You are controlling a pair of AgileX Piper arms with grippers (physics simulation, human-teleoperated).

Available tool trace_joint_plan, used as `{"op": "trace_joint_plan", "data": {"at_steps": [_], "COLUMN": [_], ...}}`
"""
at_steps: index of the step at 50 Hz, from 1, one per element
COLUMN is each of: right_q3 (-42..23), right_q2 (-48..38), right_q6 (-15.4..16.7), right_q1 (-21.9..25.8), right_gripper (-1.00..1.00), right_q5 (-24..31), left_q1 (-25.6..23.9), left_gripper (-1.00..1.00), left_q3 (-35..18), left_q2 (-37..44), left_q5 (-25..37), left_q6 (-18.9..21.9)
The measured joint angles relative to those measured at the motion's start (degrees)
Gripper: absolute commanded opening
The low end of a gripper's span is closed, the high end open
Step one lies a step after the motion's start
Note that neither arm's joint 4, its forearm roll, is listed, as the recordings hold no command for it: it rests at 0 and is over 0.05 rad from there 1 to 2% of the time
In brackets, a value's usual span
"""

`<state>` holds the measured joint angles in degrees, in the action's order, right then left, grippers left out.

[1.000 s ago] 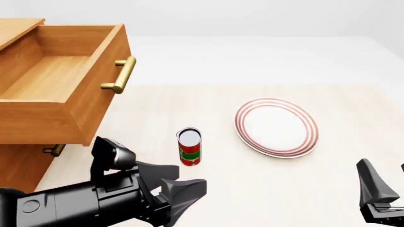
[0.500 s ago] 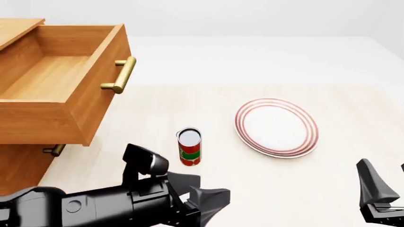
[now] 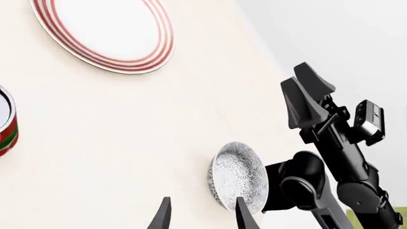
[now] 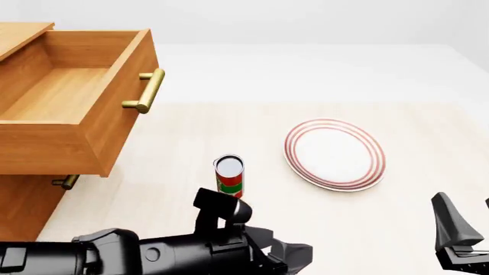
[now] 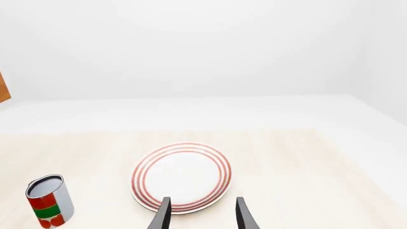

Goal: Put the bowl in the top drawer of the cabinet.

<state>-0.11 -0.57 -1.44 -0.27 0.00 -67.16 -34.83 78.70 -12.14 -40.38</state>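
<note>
Two grippers are mine to run, and the left gripper matters now: in its wrist view its fingers stand apart with nothing between them, and the bowl sits just beyond the tips. The front view does not show the bowl; it lies at the near edge of the table, close by the base of the right arm. I judge it stiff, light, probably slick and breakable, so I would pinch the pale rim, one finger inside the wall and one outside. My left arm lies low across the near table, reaching rightward. The right gripper hangs spread and empty, facing the red-ringed plate. Farther out stands the can, then the top drawer of the cabinet, pulled out and empty.
</note>
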Motion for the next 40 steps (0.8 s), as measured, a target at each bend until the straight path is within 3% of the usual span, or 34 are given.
{"op": "trace_joint_plan", "data": {"at_steps": [40], "right_q3": [0.0], "right_q2": [0.0], "right_q6": [0.0], "right_q1": [0.0], "right_gripper": [1.00], "right_q5": [0.0], "left_q1": [-3.9], "left_gripper": [1.00], "left_q3": [-3.8], "left_q2": [10.7], "left_q5": [-4.0], "left_q6": [-3.4]}}
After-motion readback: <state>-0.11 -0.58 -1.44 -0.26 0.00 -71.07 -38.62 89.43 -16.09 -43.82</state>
